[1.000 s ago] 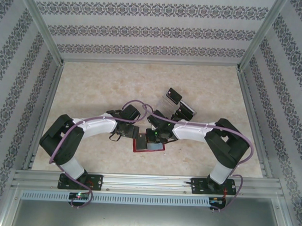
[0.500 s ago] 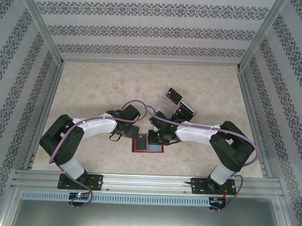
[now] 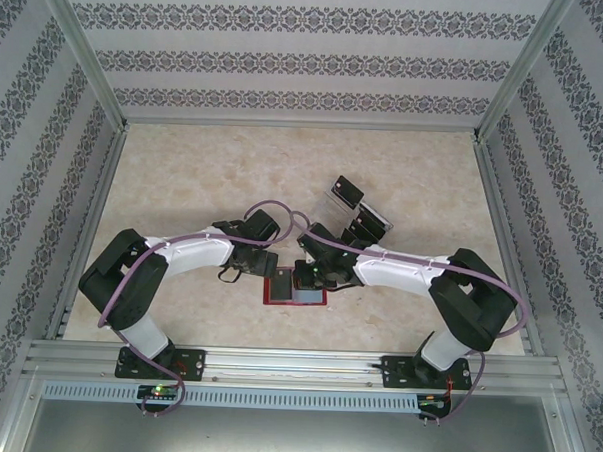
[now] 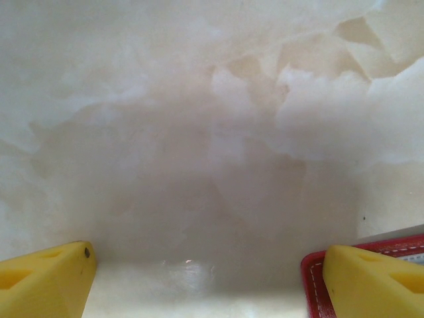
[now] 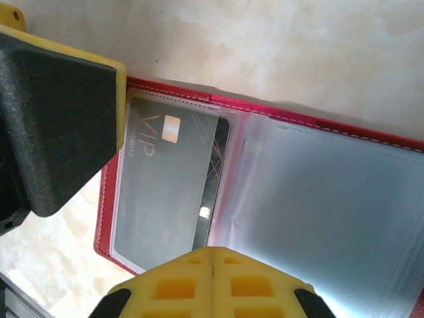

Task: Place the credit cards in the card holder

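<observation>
Left claw [image 4: 209, 285] hangs low over the counter [image 4: 199, 132] with its yellow fingers spread wide and nothing between them. Its right finger [image 4: 374, 281] sits at the left edge of the card holder [image 4: 311, 275].

From above, the left claw [image 3: 247, 274] is just left of the red card holder [image 3: 299, 291], which lies opened flat on the counter, near the middle. One black credit card [image 5: 165, 192] marked VIP lies in its left clear pocket; the right pocket looks bare, though glare makes that hard to judge.

Over the holder's middle, the right claw [image 5: 212, 265] is clenched, fingertips meeting with nothing visible between them. It reaches in from the right [image 3: 304, 276].

Farther right and back, a clear rack [image 3: 367, 224] holds dark cards.
</observation>
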